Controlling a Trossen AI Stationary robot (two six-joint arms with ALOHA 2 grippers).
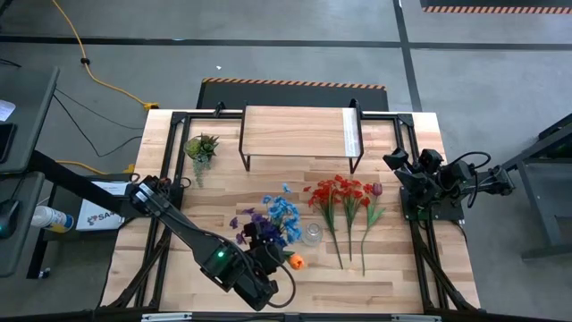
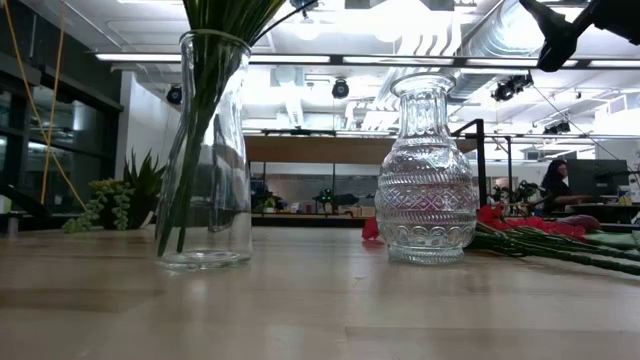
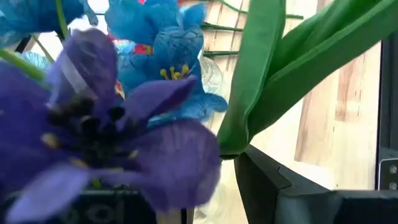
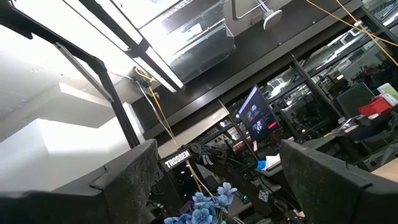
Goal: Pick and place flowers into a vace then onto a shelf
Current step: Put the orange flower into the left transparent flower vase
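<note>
Blue flowers [image 1: 284, 213] and purple flowers [image 1: 250, 219] stand with their green stems [image 2: 195, 150] in a plain glass vase [image 2: 205, 200]. Just right of it stands a patterned glass vase [image 1: 313, 234] with nothing in it. Several red flowers [image 1: 344, 192] and a dark maroon tulip [image 1: 376, 189] lie flat on the table. My left gripper [image 1: 273, 257] is near the front edge beside the bouquet, shut on a green-stemmed flower, with an orange bloom [image 1: 296, 261] right next to it. The shelf [image 1: 299, 132] stands at the far edge. My right gripper [image 4: 217, 180] waits open at the right edge, pointing up. My left gripper has a green stem with long leaves [image 3: 239, 134] against the inner side of one finger [image 3: 280, 186]. The purple bloom hides the other finger. The fingers come slanting down from the table's near left. The leaves rise away from the fingers, clear of the table.
A small spiky potted plant [image 1: 201, 148] sits at the far left beside the shelf. Black frame bars [image 1: 407, 134] run along the table's sides. Bare wood lies at the near right [image 1: 402, 277]. A person [image 2: 553, 185] shows far off in the room.
</note>
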